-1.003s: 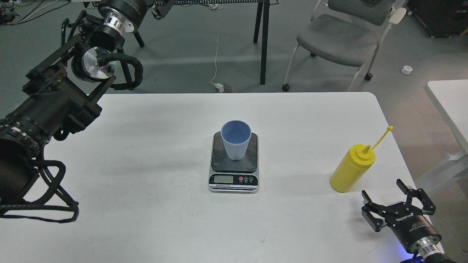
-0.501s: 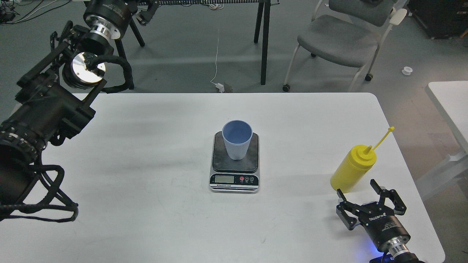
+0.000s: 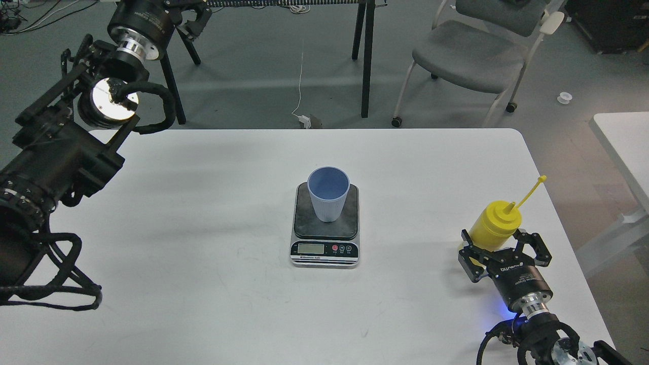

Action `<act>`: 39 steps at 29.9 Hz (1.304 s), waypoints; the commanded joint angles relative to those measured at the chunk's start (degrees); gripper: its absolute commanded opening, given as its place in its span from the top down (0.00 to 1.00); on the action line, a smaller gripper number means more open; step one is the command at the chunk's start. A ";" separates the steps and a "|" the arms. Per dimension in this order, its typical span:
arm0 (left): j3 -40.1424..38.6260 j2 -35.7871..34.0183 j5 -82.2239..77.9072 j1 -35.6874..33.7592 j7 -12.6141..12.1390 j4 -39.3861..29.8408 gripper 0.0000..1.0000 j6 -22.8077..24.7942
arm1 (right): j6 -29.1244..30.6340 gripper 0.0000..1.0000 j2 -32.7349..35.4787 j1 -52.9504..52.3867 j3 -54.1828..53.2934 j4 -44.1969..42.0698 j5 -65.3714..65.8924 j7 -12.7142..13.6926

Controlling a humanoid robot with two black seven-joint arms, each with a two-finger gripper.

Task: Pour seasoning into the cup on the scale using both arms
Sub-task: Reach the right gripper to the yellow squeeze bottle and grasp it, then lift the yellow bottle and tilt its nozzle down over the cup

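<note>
The yellow seasoning bottle (image 3: 496, 222) stands upright at the table's right side, its tethered cap (image 3: 541, 179) sticking up to the right. My right gripper (image 3: 499, 237) is open, with one finger on each side of the bottle's lower body; I cannot tell if they touch it. The light-blue ribbed cup (image 3: 328, 195) stands upright and looks empty on the scale's dark platform (image 3: 307, 223) at the table's middle. My left arm rises along the left edge. My left gripper (image 3: 192, 12) is at the top edge, far from the cup, dark and partly cut off.
The white table (image 3: 203, 243) ends close to the right of the bottle. A second white table (image 3: 626, 147) stands at the right. A grey chair (image 3: 469, 56) and black table legs (image 3: 366, 61) stand on the floor behind.
My right gripper has moved forward and left from the table's front right corner, and its open fingers now straddle the bottle. My left arm has moved slightly down and to the left.
</note>
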State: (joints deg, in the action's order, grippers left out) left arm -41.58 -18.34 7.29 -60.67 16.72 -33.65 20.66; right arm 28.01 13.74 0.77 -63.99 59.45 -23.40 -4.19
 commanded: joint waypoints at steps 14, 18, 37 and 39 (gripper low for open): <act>-0.43 -0.30 0.18 0.20 0.07 -0.36 0.01 0.08 | -0.01 0.59 4.89 -10.25 -5.88 -0.83 11.68 -2.23; -0.70 -0.21 0.27 0.37 0.07 -0.36 0.01 0.34 | -0.01 0.59 8.32 -18.77 -6.24 -0.13 24.25 -2.23; -4.30 -2.58 0.27 11.62 0.77 -0.45 0.01 7.34 | -2.69 0.63 7.80 -45.50 6.40 1.02 88.50 -3.45; -4.30 -2.58 0.27 12.06 0.86 -0.45 0.01 7.34 | -5.85 0.63 7.19 -48.13 11.49 1.02 93.95 -4.16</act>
State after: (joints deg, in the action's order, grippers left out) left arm -45.84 -20.89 7.54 -49.39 17.47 -34.18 27.54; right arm 25.72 21.56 -43.96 -58.41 60.47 63.22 -7.41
